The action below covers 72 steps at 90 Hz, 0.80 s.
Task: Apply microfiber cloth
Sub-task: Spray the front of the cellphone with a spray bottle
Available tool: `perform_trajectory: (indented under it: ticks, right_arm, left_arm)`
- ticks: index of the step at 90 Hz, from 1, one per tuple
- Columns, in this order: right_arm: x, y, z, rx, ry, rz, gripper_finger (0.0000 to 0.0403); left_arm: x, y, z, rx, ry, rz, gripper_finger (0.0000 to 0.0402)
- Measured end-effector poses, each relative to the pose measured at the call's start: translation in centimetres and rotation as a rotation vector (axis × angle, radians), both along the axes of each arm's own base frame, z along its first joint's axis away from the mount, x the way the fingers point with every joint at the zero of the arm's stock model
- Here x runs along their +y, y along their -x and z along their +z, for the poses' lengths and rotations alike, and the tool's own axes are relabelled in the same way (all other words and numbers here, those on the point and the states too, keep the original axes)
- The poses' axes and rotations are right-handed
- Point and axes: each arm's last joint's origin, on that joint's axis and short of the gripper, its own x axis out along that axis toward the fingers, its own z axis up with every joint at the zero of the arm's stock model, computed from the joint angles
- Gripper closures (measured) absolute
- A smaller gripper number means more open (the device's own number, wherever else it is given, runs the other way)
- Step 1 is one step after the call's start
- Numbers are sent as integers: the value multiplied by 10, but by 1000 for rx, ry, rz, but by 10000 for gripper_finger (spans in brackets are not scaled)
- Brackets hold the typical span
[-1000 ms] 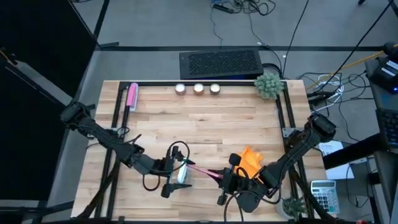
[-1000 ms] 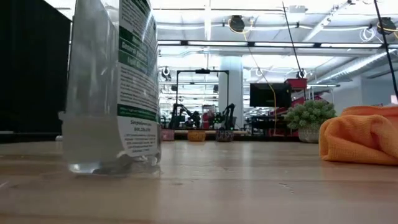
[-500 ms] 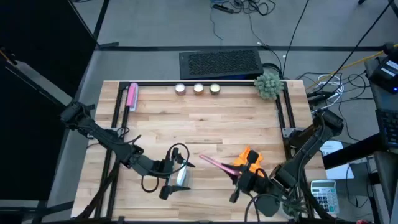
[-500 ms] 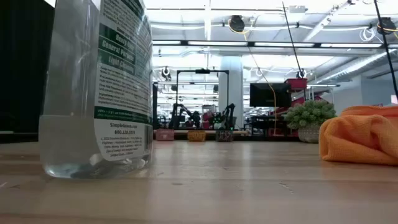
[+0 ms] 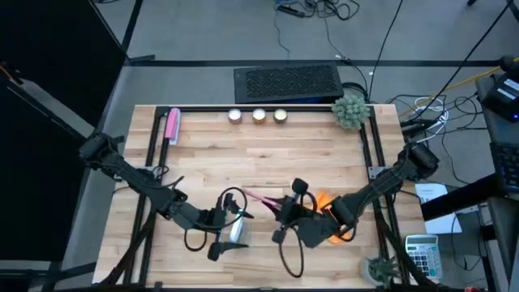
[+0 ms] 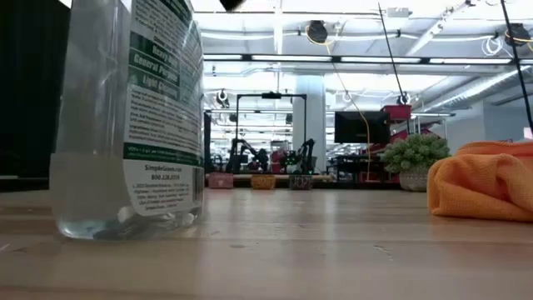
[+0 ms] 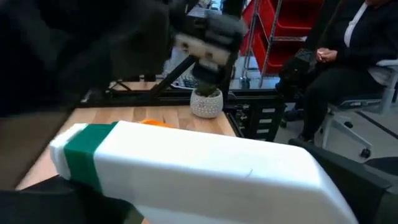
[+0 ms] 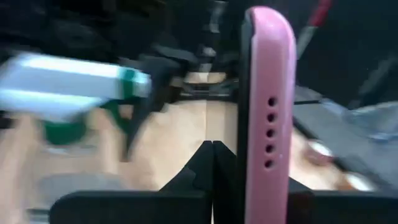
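Upright pink-cased phone (image 8: 267,124), blurred spray bottle (image 8: 68,93) beyond

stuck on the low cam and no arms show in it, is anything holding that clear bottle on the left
Observer: Yes. The left gripper is shut on the spray bottle, near the table's front edge.
Operator: and the right arm
Observer: The right gripper holds a pink-cased phone on edge, with the bottle ahead of it.
Operator: so nobody has the orange cloth
Observer: Nobody. The microfiber cloth lies on the table, partly under the right arm.
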Motion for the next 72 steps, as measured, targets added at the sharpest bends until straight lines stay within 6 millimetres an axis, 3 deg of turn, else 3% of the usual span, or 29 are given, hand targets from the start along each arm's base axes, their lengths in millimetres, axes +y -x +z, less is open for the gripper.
perform_trajectory:
  ticks: [26,44,72]
  right_arm:
    - [-4,-4,-2,2,-27,2,394]
    - [-4,-4,-3,7,-23,10,394]
    - [-4,-4,-3,19,12,18,394]
  left_arm:
    - [1,0,-2,22,-9,19,149]
    - [1,0,-2,14,-17,32,164]
    - [1,0,0,7,-6,28,77]
